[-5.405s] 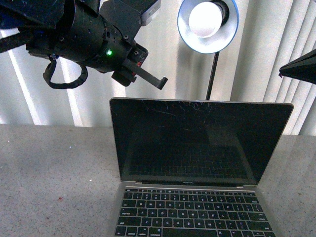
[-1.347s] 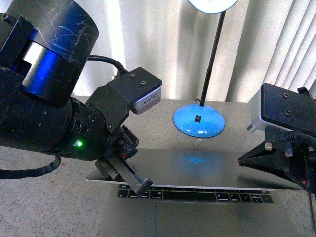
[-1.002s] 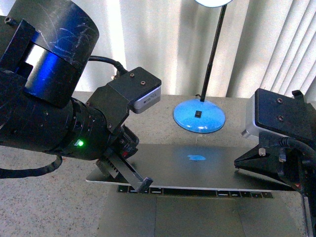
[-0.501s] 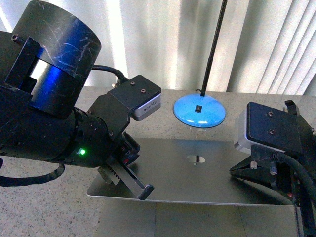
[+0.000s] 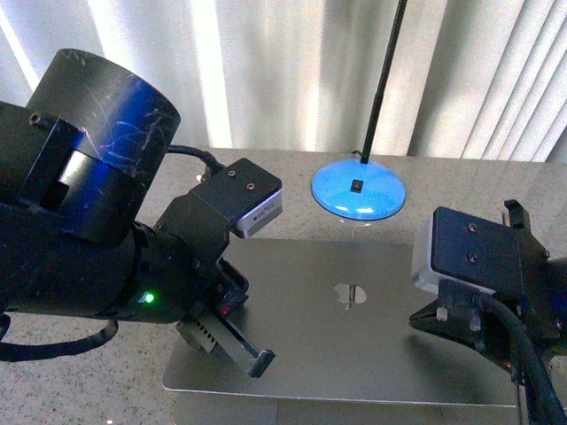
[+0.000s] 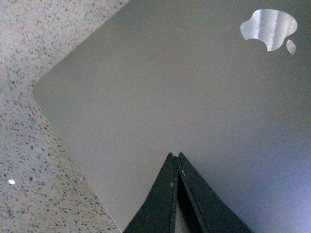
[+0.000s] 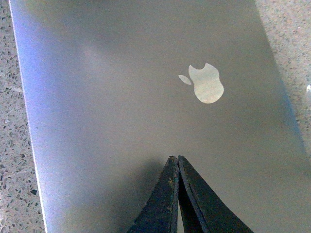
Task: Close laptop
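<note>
The grey-silver laptop (image 5: 337, 323) lies on the speckled table with its lid folded nearly flat, the apple logo (image 5: 350, 293) facing up. Keys and screen are hidden under the lid. My left gripper (image 5: 262, 363) is shut and rests on the lid's near left part. My right gripper (image 5: 416, 320) is shut and rests on the lid's right part. In the left wrist view the shut tips (image 6: 175, 156) press on the lid (image 6: 160, 87) near its rounded corner. In the right wrist view the shut tips (image 7: 174, 158) sit on the lid (image 7: 121, 97) below the logo (image 7: 206, 83).
A desk lamp's blue round base (image 5: 359, 192) and thin black stem (image 5: 381, 80) stand just behind the laptop. White vertical blinds (image 5: 266, 71) close off the back. Speckled stone tabletop (image 5: 97, 372) shows to the left of the laptop.
The lid has come down from upright to nearly flat, covering the keyboard. Both arms moved down and toward me with it, the shut grippers pressing on its outer face.
</note>
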Tool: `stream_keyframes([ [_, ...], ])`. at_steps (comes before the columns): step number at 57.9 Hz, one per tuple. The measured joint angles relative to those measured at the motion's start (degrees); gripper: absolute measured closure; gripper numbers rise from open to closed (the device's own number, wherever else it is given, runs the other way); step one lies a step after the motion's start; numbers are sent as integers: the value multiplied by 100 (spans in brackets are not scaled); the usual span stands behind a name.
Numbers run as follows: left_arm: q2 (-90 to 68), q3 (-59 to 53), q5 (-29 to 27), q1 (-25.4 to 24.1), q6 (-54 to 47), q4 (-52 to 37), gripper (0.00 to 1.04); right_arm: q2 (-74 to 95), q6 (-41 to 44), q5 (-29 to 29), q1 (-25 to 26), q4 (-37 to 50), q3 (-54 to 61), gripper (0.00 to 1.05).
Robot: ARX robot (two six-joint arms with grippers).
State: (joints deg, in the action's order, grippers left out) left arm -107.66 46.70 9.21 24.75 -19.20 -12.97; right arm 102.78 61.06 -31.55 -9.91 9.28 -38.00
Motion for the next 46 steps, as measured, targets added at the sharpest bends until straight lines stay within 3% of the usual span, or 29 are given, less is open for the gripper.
stream_keyframes([
  [28,-251,-634,181,-87,284,-686,101,487,-470,155,-251,944,485,102],
  [46,-122,-820,457,-540,463,-785,101,363,-901,219,-361,1215,549,102],
])
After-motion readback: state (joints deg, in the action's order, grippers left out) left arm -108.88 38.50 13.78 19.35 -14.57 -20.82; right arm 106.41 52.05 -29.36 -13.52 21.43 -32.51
